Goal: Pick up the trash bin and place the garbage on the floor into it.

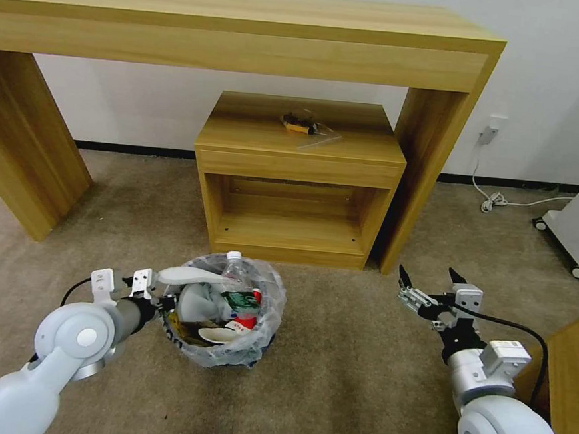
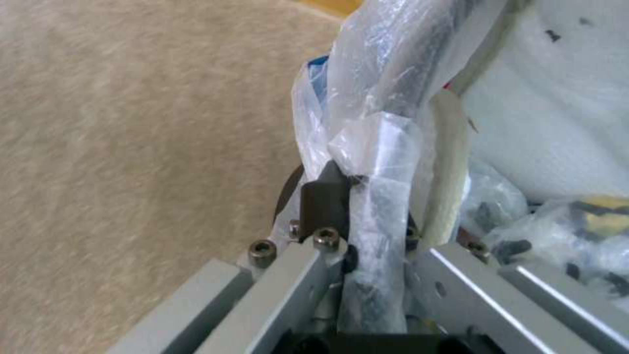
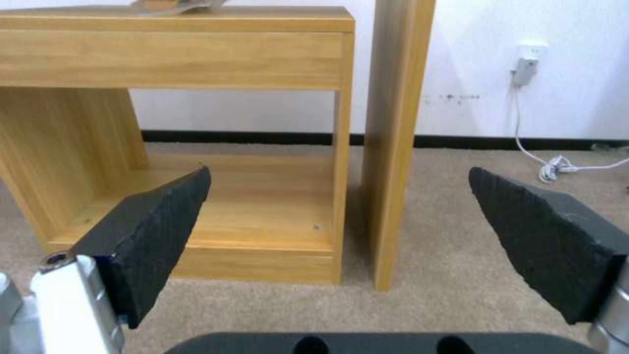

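My left pincer is clamped narrow on the rim of the trash bin, one finger outside the wall and the other inside, with the crinkled liner bag sandwiched between pad and rim. Just past the grip, inside the bin, sits the garbage: a white slipper pressed close against my inner finger, a clear bottle standing tall beyond it, red scraps lower down. The bin is heaped; the bottle's cap pokes above the rim. Under and around the pincer the floor looks free of loose litter in what I can see. Risks as I judge them: the grip is on one side only, so the loaded bin could swing or tilt about my fingers, and the bottle would likely tip out first. The plastic liner is slick, so the rim may slide through the pads. Far across from the bin, my right pincer hangs spread wide and empty, facing the small wooden cabinet; it gives no support underneath.
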